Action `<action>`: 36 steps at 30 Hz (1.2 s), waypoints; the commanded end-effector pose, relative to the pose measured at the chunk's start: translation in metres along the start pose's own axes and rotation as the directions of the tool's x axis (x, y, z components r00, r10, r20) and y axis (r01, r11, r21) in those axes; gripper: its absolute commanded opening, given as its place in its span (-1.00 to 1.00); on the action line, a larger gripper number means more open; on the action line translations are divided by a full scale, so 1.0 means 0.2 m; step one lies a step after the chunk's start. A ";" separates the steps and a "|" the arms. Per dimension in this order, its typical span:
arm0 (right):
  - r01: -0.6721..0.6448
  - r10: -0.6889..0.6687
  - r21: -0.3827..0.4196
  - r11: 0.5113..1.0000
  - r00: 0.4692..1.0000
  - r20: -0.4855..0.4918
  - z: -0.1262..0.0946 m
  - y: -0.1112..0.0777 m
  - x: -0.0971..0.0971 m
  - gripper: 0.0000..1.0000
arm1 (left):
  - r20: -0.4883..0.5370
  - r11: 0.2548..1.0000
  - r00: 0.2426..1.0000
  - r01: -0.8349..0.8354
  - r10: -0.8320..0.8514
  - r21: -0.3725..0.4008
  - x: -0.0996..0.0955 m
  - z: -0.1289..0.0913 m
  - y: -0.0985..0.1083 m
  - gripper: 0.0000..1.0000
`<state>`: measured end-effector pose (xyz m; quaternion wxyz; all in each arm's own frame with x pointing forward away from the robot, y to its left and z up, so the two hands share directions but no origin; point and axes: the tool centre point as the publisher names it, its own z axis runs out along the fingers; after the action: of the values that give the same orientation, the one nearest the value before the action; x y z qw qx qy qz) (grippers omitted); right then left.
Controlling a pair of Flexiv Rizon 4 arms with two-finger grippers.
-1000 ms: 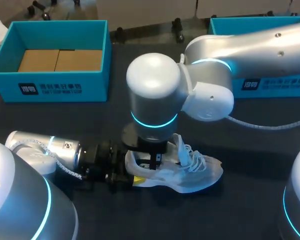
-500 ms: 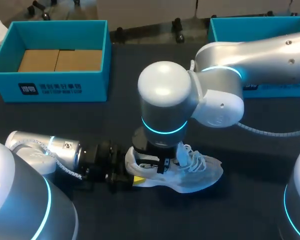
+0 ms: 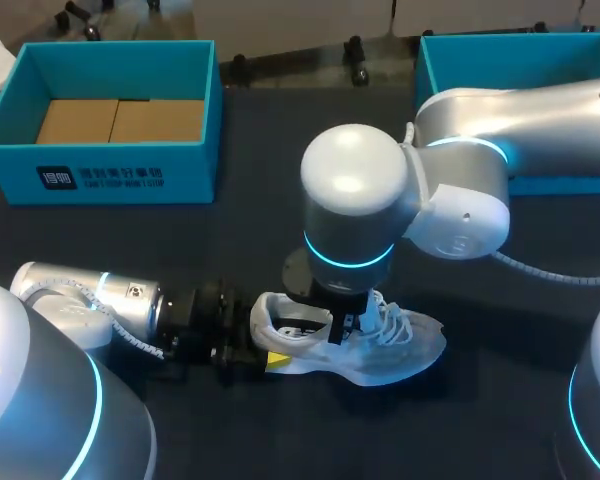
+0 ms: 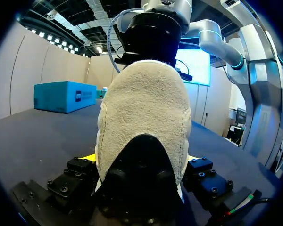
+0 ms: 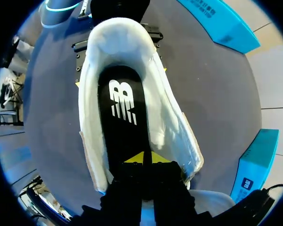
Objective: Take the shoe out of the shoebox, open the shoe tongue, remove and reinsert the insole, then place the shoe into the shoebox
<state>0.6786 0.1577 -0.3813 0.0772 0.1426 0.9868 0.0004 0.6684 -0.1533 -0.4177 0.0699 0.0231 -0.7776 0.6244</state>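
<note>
A: Sneaker (image 3: 400,345) on the table (image 3: 240,240), left hand (image 3: 274,360) clamped on its heel — soft upper, light?
B: Likely. Right hand (image 5: 144,159), nearly closed, hovers over the insole (image 5: 125,117) — thin, floppy; pinch its edge.

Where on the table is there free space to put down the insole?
Bare table lies between the shoebox and the shoe, and beyond the shoe's toe. It is crowded at the shoe, where the left gripper holds the heel and the right gripper is inside it.
</note>
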 end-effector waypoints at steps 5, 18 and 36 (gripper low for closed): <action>0.005 -0.005 -0.002 1.000 1.000 -0.022 0.06 0.02 0.00 -0.56 | 0.002 1.000 1.000 0.001 -0.001 -0.002 0.00 -0.01 -0.01 -1.00; -0.005 0.009 0.037 0.999 0.994 -0.107 0.15 0.03 0.05 -0.27 | 0.002 1.000 1.000 0.001 -0.001 -0.002 0.00 -0.01 -0.01 -1.00; 0.004 0.016 0.078 0.997 0.966 -0.257 0.22 0.02 0.26 -0.45 | 0.002 1.000 1.000 0.001 -0.001 -0.002 0.00 -0.01 -0.01 -1.00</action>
<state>0.6515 0.1680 -0.4094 -0.0531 0.1496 0.9872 -0.0143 0.6666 -0.1526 -0.4189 0.0700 0.0219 -0.7778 0.6242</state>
